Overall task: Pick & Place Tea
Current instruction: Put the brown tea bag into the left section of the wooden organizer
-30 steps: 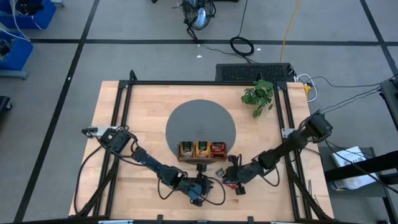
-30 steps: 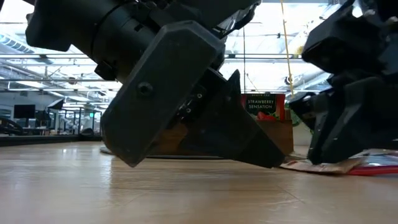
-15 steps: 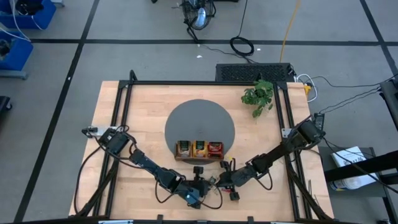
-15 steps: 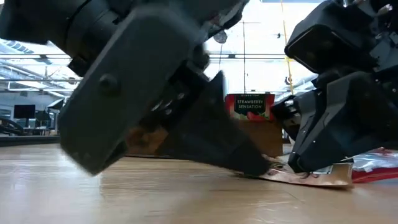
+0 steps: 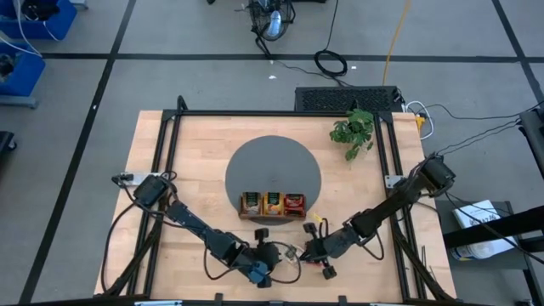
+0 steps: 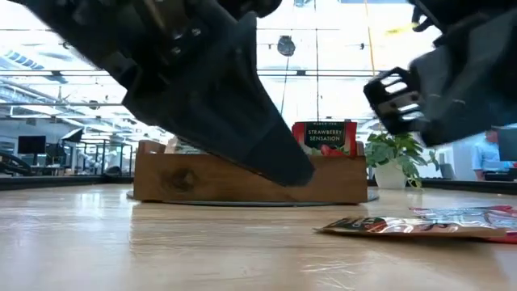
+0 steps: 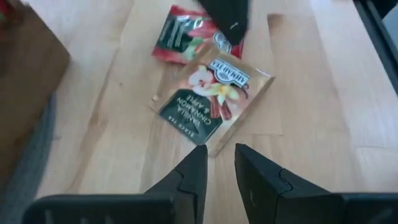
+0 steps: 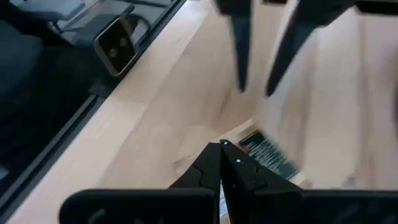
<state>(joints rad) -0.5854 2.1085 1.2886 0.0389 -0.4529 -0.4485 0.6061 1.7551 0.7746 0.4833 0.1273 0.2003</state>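
**Two arms low over loose sachets at the worktop's near edge**

A wooden tray (image 5: 273, 205) stands on the near rim of a grey round mat (image 5: 272, 170), its compartments filled with upright tea; the low view shows a red packet reading "Strawberry Sensation" (image 6: 325, 136) in one end of it. A potted plant (image 5: 353, 130) sits by the far right corner, well apart from both arms.

Between tray and near edge lie two loose sachets: a cream-and-green sachet (image 7: 211, 102) flat on the wood, overlapping a red sachet (image 7: 189, 38) just beyond it. The left gripper (image 7: 219, 163) hovers just short of the cream one, jaws slightly spread and empty. The right gripper (image 8: 222, 155) is close beside it, jaws pressed together with nothing seen between them; a dark fingertip of it covers part of the red sachet.

In the low view both arms fill the upper frame, hiding much of the tray. The right wrist view is smeared, so the printed packet under it cannot be identified. Bare wood lies open toward both near corners.
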